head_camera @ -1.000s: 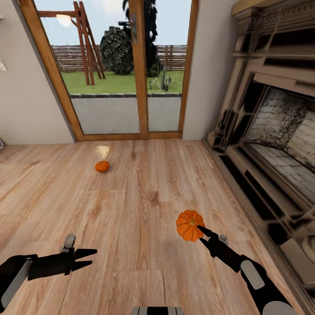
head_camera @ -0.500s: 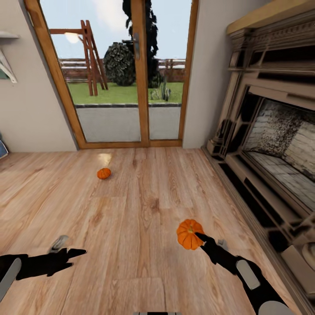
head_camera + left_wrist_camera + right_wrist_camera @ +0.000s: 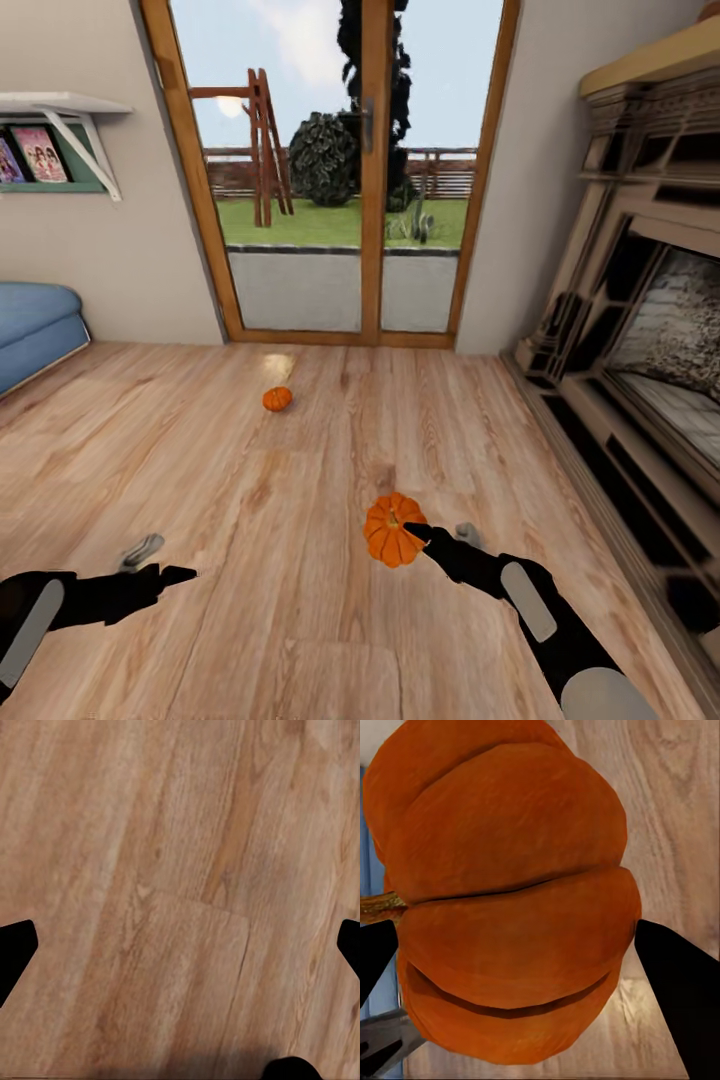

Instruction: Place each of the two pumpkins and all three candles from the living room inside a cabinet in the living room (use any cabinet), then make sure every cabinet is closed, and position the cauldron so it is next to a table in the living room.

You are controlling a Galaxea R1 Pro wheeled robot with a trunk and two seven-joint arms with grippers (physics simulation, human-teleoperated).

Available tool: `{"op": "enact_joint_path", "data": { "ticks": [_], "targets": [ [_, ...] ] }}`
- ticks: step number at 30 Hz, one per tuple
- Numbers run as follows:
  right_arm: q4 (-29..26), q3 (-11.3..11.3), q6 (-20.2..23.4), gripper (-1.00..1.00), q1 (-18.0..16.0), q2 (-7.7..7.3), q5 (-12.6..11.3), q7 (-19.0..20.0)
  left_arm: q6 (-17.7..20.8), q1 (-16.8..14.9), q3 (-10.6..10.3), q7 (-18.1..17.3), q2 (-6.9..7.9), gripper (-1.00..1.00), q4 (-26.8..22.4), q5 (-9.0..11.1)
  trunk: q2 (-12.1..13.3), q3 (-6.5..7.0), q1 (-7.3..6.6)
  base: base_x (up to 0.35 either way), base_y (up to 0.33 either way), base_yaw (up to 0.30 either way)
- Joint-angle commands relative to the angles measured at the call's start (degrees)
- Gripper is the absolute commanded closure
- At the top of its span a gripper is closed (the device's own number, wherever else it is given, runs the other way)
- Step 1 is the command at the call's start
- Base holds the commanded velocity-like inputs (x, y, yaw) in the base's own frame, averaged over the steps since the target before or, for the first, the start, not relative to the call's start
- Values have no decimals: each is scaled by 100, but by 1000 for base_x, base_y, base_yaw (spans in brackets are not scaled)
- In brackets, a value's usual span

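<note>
One orange ribbed pumpkin (image 3: 390,530) hangs a little above the wooden floor, with my right gripper (image 3: 408,535) shut on it. The right wrist view has this pumpkin (image 3: 510,892) pressed between the two black fingers (image 3: 679,990), stem to one side. A second pumpkin (image 3: 277,399) lies on the floor farther off, in front of the glass door. My left gripper (image 3: 180,577) hovers low at the left, open, with bare floor between its fingers (image 3: 15,952). The cabinet, candles, cauldron and table are out of view.
A wood-framed glass door (image 3: 365,180) stands straight ahead. The ornate fireplace surround (image 3: 640,330) runs along the right wall. A blue sofa (image 3: 35,325) sits at the left, under a wall shelf (image 3: 60,105) with pictures. Wooden floor (image 3: 250,500) spreads between them.
The whole view has swung left, bringing the sofa and shelf into sight. The right gripper still holds its pumpkin. My left gripper has stayed low at the left.
</note>
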Motion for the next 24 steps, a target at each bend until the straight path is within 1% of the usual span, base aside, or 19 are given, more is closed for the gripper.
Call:
{"op": "enact_joint_path", "data": {
  "ticks": [1,6,10,14,18,24],
  "targets": [
    [-7,-2,21,100,0,4,-44,-42,-1,0,-2,3,-7,-100,-6,-10,41,15,-23,0,0,284],
    [-2,-38,27,100,0,5,-93,-270,-8,0,-5,12,-23,-100,-16,-19,242,86,-132,0,0,283],
    [3,-54,6,100,7,2,-101,-284,-9,0,-9,15,-33,-100,-17,-24,402,137,-220,0,0,256],
    [-5,-52,-104,100,44,-2,-101,-274,-9,0,-21,16,-50,-100,-18,-28,563,181,-308,0,0,215],
    [-12,-46,-152,100,51,-5,-101,-259,-11,0,-23,6,-53,-100,-24,-24,563,157,-308,0,0,160],
    [-14,-44,-163,100,56,1,-101,-250,-28,0,-23,-9,-53,-100,-34,-24,563,150,-308,12,8,26]
  ]
}}
